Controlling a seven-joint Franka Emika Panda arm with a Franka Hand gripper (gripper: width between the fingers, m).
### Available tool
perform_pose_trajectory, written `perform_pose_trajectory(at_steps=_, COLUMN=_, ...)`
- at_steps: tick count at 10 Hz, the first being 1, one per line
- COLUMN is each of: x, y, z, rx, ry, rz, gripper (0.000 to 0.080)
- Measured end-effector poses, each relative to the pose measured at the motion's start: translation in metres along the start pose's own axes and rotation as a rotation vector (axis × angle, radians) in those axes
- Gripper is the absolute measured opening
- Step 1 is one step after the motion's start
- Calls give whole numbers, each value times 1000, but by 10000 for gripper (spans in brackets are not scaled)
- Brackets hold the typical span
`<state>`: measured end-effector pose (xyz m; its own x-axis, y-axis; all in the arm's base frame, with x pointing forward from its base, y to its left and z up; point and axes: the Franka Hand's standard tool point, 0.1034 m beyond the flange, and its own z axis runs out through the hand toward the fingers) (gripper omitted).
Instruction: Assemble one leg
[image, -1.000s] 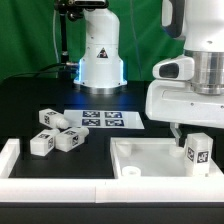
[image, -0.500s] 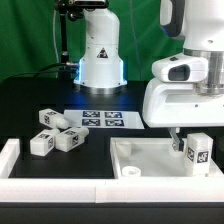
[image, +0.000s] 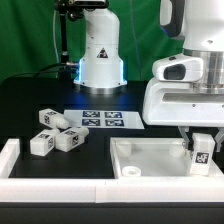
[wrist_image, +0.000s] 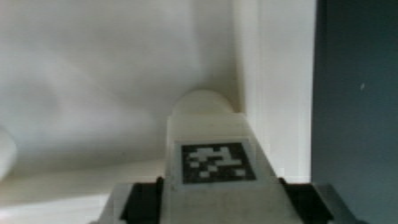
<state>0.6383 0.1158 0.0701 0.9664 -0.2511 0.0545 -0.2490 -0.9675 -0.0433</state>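
Gripper (image: 202, 148) jaws pinching leg (image: 202, 153), lower right of frame; leg long axis vertical, directly over panel (image: 150, 156) corner socket.

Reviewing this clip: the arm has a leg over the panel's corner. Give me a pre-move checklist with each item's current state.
1. Leg held by the gripper: ok, a finger shows on each side of it in the wrist view.
2. Leg upright: ok in the exterior view.
3. Leg over the white panel at its corner on the exterior view's right: ok.
4. Leg lined up with the corner socket: cannot tell, the socket is hidden.
5. Leg seated: cannot tell.
6. Spare legs clear of the panel: ok, grouped apart beside the marker board.
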Motion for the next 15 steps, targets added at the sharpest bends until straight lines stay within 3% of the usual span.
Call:
perform_pose_trajectory(at_steps=3, x=-2, y=0, z=0, rx=-21, ry=1, rz=442, gripper=285)
perform_pose_trajectory(at_steps=4, x=-1, y=0, z=0, rx=-10, ry=2, rz=647, gripper=285)
perform_pose_trajectory(at_steps=6, x=3, y=3, z=1, rx=51, ry=-5, rz=945, gripper=286)
perform_pose_trajectory(at_steps=8, x=-1, y=-2, z=2, rx=54, ry=-12, rz=1160, gripper=286)
perform_pose_trajectory(at_steps=10, x=-1, y=-2, z=3, rx=49, ry=-6, rz=1038, gripper=314)
perform_pose_trajectory(at_steps=11, x=-3, y=-4, z=3, rx=43, ry=-4, rz=896, gripper=493)
perform_pose_trajectory(at_steps=12, x=-2, y=-4, z=3, rx=45, ry=3, rz=698, gripper=493)
perform_pose_trajectory(at_steps=13, x=-2, y=-6, z=2, rx=44, ry=2, rz=507, gripper=615)
perform_pose_trajectory(at_steps=15, x=0, y=-3, z=-2, rx=54, ry=35, rz=387, gripper=640)
